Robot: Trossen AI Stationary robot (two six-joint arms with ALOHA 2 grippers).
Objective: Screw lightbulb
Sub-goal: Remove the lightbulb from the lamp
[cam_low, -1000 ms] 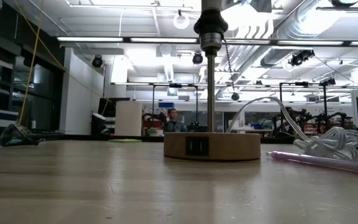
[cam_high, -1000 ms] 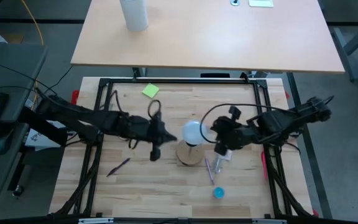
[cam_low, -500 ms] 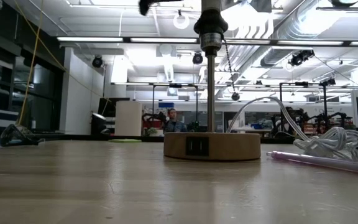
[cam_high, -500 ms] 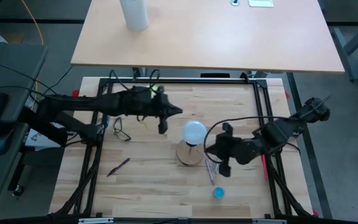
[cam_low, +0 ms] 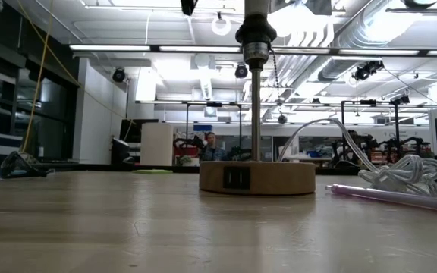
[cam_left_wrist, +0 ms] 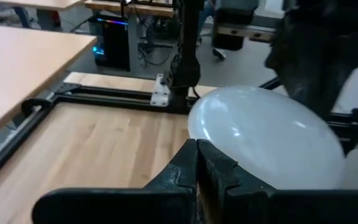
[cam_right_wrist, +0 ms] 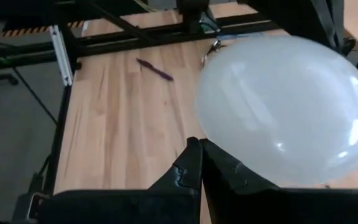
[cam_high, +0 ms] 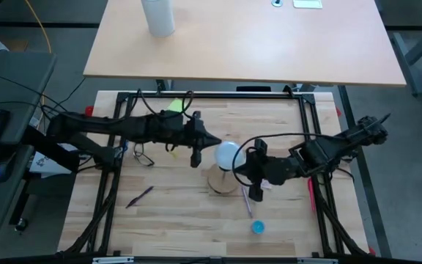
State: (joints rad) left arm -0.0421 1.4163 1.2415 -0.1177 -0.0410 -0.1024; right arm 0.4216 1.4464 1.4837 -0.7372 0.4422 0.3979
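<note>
The white lightbulb (cam_high: 228, 154) stands upright on top of a thin metal stem (cam_low: 256, 106) that rises from a round wooden disc base (cam_high: 223, 182) at mid-table. My left gripper (cam_high: 215, 144) is shut, its tips at the globe's left side (cam_left_wrist: 229, 124). My right gripper (cam_high: 238, 169) is shut too, tips at the globe's near right side (cam_right_wrist: 229, 124). Both reach in high above the table, slanting a little downward. In the low view the bulb is above the picture's top edge. My left gripper's shut fingertips (cam_left_wrist: 191, 152) stand right at the left side of the globe, coming from the table's left; I cannot tell whether they touch it. My right gripper's shut fingertips (cam_right_wrist: 194, 152) stand at the globe's rim from the right and near side; whether they touch cannot be told.
Spectacles (cam_high: 143, 155) and a yellow note (cam_high: 176, 107) lie to the left, a purple pen (cam_high: 141, 196) near left. Another pen (cam_high: 246, 202), a clear coiled cord (cam_low: 404, 174) and a blue cap (cam_high: 258, 227) lie near the base. A black frame (cam_high: 211, 95) rims the table.
My left gripper has swung from the near left of the bulb toward the far edge, then come in toward the globe's left side. My right gripper has drawn back toward the near edge, then moved up to the globe again, tipping more level. Both have stayed shut.
</note>
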